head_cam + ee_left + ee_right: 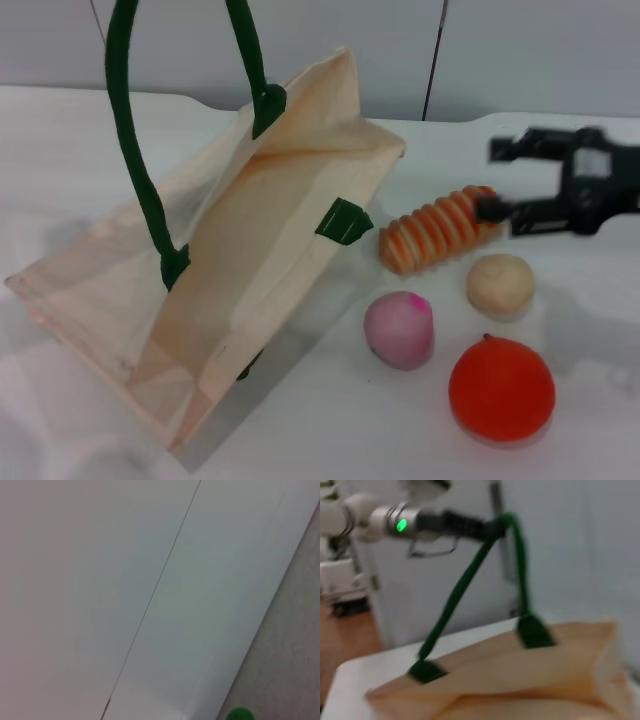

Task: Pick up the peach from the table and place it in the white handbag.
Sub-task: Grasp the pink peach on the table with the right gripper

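Sitting nearest, at five o'clock on the bench point(330, 430): orange ball point(501, 388). Lying just beyond, toward ten o'clock of it, untouched: the peach point(399, 329), so pickup and drop both remaining. Resting at two o'clock of the peach: beige bun point(500, 284); beyond that, a ridged orange toy point(436, 230). Hovering at three o'clock, jaws apart and empty: right gripper point(492, 180). Lying tilted at nine o'clock, mouth open: the white handbag point(215, 280), one green handle point(470, 575) being lifted by the left gripper point(492, 527). Its fingers are closed on the handle; bag interior hidden.
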`<state>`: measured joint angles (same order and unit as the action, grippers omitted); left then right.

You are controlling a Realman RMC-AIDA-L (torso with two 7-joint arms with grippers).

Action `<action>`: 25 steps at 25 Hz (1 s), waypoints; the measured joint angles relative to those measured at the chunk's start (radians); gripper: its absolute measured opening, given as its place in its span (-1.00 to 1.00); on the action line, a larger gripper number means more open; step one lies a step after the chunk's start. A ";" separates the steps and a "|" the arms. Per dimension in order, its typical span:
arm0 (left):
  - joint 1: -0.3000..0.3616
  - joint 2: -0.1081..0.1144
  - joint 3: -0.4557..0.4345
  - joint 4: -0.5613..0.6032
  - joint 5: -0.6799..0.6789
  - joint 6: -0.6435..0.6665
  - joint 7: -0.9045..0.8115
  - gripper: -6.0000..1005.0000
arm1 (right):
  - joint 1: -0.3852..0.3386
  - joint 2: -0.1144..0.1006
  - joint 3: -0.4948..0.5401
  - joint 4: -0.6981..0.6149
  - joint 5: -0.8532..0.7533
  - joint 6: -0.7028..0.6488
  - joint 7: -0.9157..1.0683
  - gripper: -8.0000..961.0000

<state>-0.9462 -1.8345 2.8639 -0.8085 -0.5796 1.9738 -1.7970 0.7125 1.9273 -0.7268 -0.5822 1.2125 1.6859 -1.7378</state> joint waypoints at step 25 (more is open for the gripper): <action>0.000 -0.004 0.000 0.013 0.000 -0.015 -0.001 -0.67 | 0.140 0.093 -0.206 0.135 -0.238 -0.282 0.026 0.86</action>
<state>-0.9467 -1.8383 2.8640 -0.7958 -0.5799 1.9588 -1.7978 0.8528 2.0203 -0.9325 -0.4476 0.9741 1.4042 -1.7116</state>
